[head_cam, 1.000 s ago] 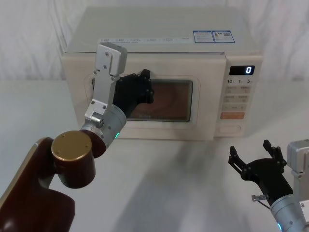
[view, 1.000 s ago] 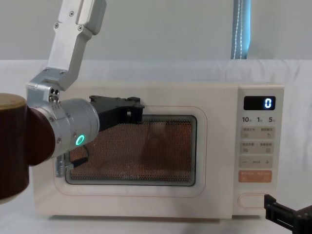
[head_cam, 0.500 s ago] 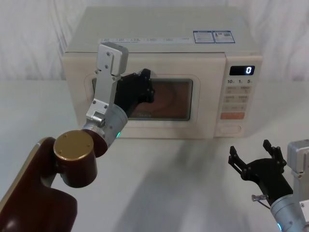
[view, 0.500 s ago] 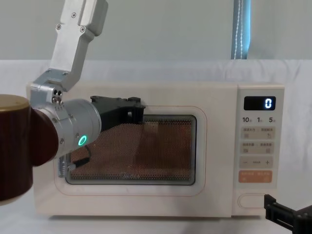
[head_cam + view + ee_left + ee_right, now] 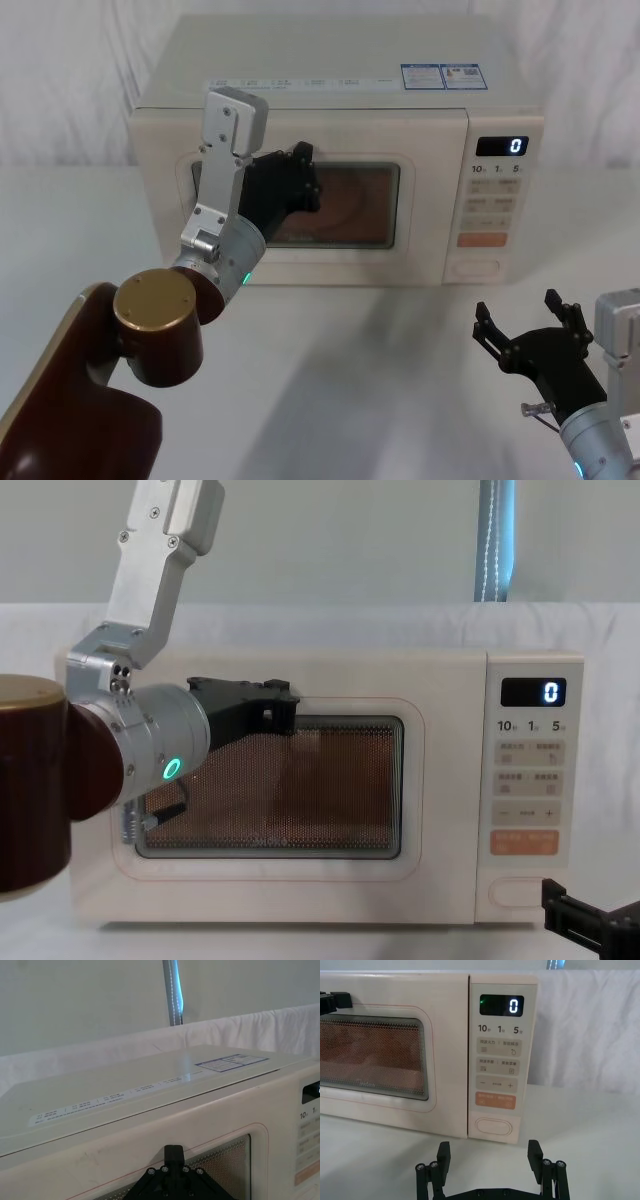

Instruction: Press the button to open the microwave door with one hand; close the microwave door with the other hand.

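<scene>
The door [image 5: 300,200] is seen flush with the oven front, with the left tool [image 5: 303,180] held at its window (whether its fingers are spread cannot be told). The right tool [image 5: 490,1156] is held open and empty low over the bench [image 5: 380,350], in front of the button [image 5: 493,1126]. If any gap is left, the door is best pushed squarely until latched.

Microwave door [image 5: 410,780] sits flush with the cream housing, closed. Left claw [image 5: 262,708] is raised against the upper left part of the door's window, arm reaching in from the left. Button [image 5: 517,891] lies at the panel's bottom. Right claw [image 5: 590,928] sits low at lower right, just beside the button. Display [image 5: 533,692] reads 0.
</scene>
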